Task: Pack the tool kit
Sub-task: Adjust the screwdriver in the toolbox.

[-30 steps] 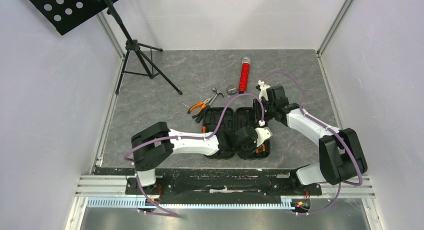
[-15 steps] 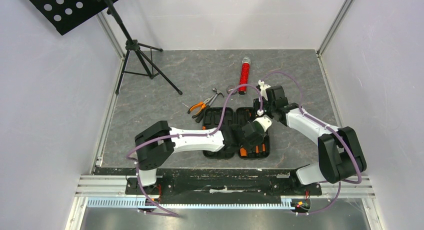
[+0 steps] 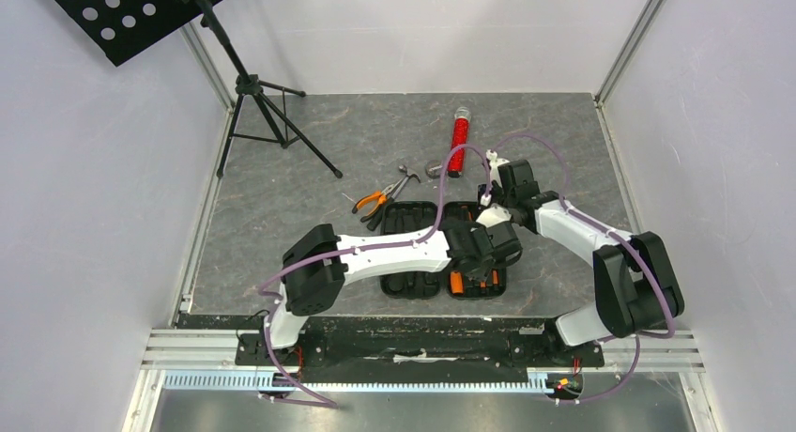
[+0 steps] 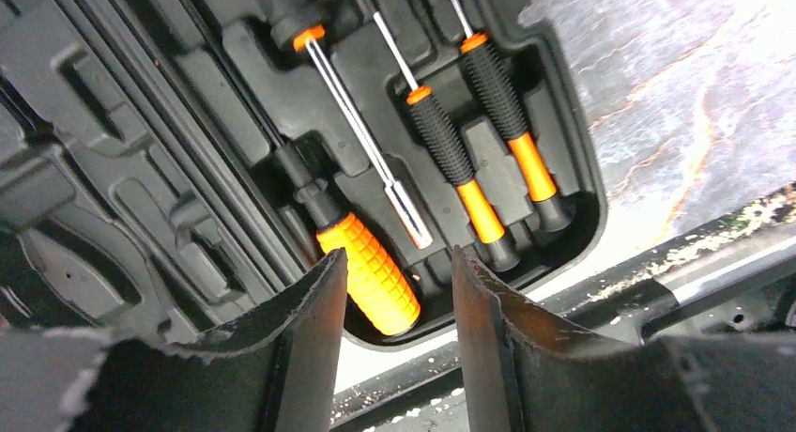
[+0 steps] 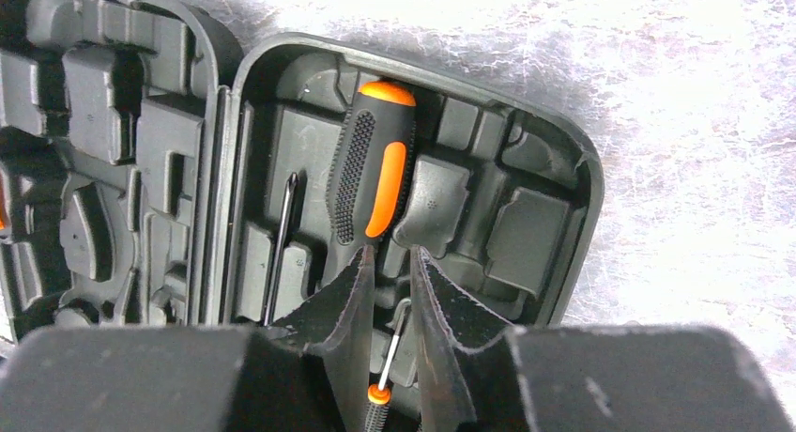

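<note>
Two grippers are over the open tool case point(image 3: 410, 216), which lies flat toward six o'clock on the table point(image 3: 310, 169), halves side by side. My left gripper point(image 4: 396, 263) is about half open and grips nothing. A stubby orange ribbed handle point(image 4: 371, 272) sits in its slot under the gap, with two slim screwdrivers point(image 4: 441, 141) seated at its one o'clock. My right gripper point(image 5: 390, 255) is nearly together, just a thin empty slit, tips at the six o'clock end of a big black-and-orange screwdriver point(image 5: 375, 160) lying in the case. Outside, pliers point(image 3: 373, 202) lie at the case's eleven o'clock.
</note>
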